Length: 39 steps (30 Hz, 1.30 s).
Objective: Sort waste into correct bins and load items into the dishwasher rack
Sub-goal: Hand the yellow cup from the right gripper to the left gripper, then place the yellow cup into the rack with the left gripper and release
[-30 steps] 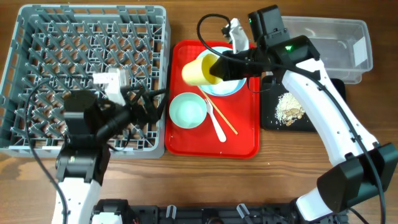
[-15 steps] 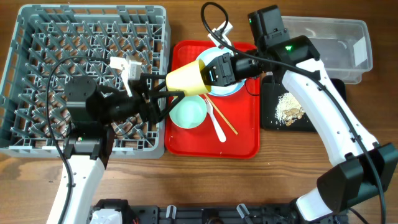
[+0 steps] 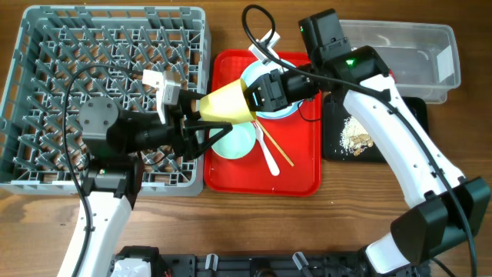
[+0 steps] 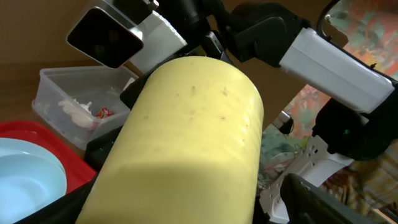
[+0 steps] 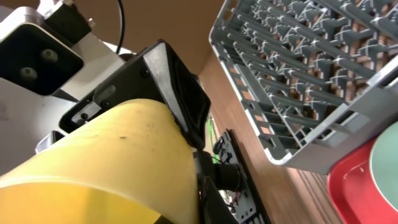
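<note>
Yellow cup held sideways, clenched in right gripper. Offered between spread, released left gripper. Judged a handover toward dishwasher rack.

No legible writing; the white patch on the clear tub may be a label.

table: wooden, carrying four things | dishwasher rack: grey, sitting at left | red serving tray: lying centre, just beside rack | clear tub: standing far right | black tray: lying just beside tub, holding beige crumbs
</note>
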Each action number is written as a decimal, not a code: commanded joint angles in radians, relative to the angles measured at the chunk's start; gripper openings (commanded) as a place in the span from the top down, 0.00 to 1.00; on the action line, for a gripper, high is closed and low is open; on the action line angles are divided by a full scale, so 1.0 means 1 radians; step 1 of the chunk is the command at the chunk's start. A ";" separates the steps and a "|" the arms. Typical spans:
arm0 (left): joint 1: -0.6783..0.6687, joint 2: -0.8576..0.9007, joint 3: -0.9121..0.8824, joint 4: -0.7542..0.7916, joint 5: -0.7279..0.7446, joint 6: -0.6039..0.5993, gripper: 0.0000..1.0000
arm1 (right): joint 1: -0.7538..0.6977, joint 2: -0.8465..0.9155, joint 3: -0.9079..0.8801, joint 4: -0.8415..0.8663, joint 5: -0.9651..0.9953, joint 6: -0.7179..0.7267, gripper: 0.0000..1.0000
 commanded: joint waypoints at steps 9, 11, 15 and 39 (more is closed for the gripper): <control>-0.034 -0.002 0.014 0.043 0.028 -0.007 0.23 | 0.002 0.010 -0.003 -0.006 -0.018 0.008 0.95; -0.034 -0.002 0.014 0.047 0.029 -0.007 0.23 | 0.002 0.010 -0.003 -0.016 -0.018 0.008 0.95; -0.034 -0.002 0.014 0.050 0.029 -0.006 0.24 | 0.002 0.010 -0.003 -0.029 -0.018 0.008 0.94; -0.034 -0.002 0.014 0.103 0.046 -0.006 0.26 | 0.002 0.010 -0.003 -0.057 -0.018 0.008 0.94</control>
